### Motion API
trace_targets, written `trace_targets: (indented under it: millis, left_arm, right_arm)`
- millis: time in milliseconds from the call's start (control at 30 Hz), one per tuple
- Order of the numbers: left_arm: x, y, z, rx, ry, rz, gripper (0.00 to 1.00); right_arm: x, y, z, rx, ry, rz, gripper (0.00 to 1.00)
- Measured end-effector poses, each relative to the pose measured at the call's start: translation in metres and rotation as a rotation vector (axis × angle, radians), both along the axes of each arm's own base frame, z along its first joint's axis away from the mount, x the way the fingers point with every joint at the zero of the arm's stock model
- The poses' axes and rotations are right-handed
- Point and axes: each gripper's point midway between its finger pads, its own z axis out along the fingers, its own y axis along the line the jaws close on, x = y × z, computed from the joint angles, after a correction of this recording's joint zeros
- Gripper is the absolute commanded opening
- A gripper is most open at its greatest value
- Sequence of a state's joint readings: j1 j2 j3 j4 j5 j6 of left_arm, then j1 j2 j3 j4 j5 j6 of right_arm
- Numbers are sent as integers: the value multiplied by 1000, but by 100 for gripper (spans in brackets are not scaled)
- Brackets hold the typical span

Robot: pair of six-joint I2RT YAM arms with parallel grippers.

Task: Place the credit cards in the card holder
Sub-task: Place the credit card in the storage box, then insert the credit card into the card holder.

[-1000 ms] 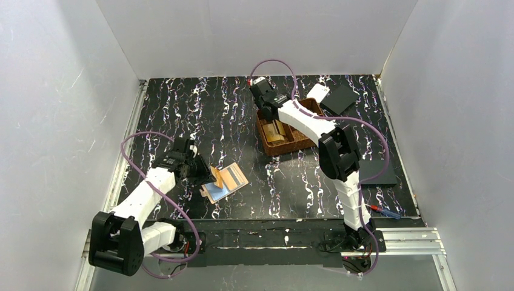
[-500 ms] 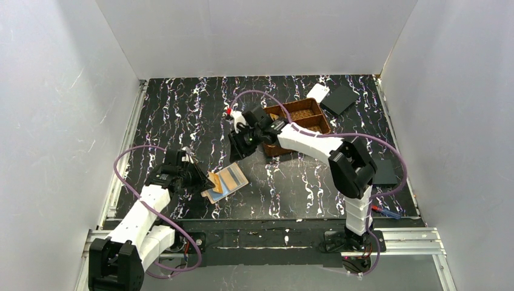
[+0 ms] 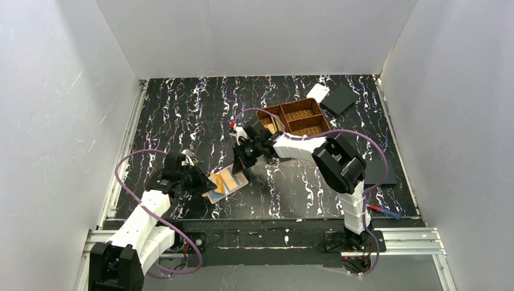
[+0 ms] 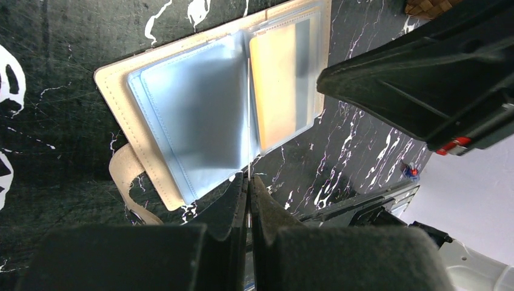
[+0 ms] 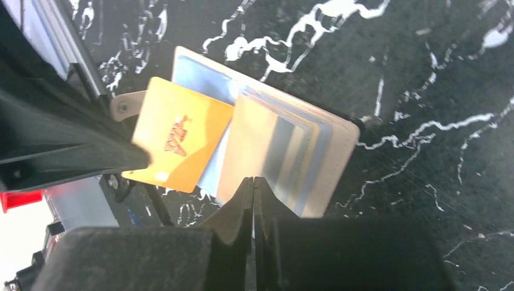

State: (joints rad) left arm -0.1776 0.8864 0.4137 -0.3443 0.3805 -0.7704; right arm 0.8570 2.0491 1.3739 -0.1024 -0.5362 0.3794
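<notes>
the card holder (image 3: 237,179) lies open and flat on the table (image 3: 182,115), towards the front edge and between the two arms. the left gripper (image 3: 203,182) sits just beside its left end, fingers (image 4: 233,206) pressed together on one orange credit card (image 5: 179,142). from the right wrist the card hangs tilted over the holder's left leaf, covering part of a clear bluish sleeve. from the left wrist it shows only as a thin edge running straight ahead of the fingers. that edge lines up with the holder's spine, with an empty-looking blue sleeve on one side and a sleeve with something orange-yellow in it on the other.

the right gripper (image 5: 253,182) also has its fingers pressed together, tips at the free edge of the stacked sleeves on the other leaf. i cannot tell whether a sleeve is caught between them.

the step in hand looks like slotting this card, and the left arm is both nearer and carrying it. the holder's long axis runs across the line of the left fingers, so the card probably has to tip off the spine line and lie flush with one sleeve. i cannot make out which way the sleeve mouths face.

further back, the brown basket (image 3: 285,108) shows something orange in one compartment, likely more cards.
</notes>
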Motion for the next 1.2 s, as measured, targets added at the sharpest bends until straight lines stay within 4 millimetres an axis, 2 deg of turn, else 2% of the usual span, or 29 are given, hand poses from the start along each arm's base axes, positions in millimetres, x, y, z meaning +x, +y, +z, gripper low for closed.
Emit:
trace_targets:
  millis: [200,600,800,1200]
  left_arm:
    - [0,0,1,1,-9,-11,0]
    - [-3,-8,4,-41,-21,-47,0]
    - [-2,-12,9,-70,-43,-54,0]
    - [-5,-15,5,-95,-19,-49,0]
  right_arm:
    - [4,-12,-20,-53,11,-55,1]
    - [16,-22,-21,-30,18,-151,1]
    - [16,-22,-22,-24,25,-161,1]
    - [16,-22,-22,-24,29,-164,1]
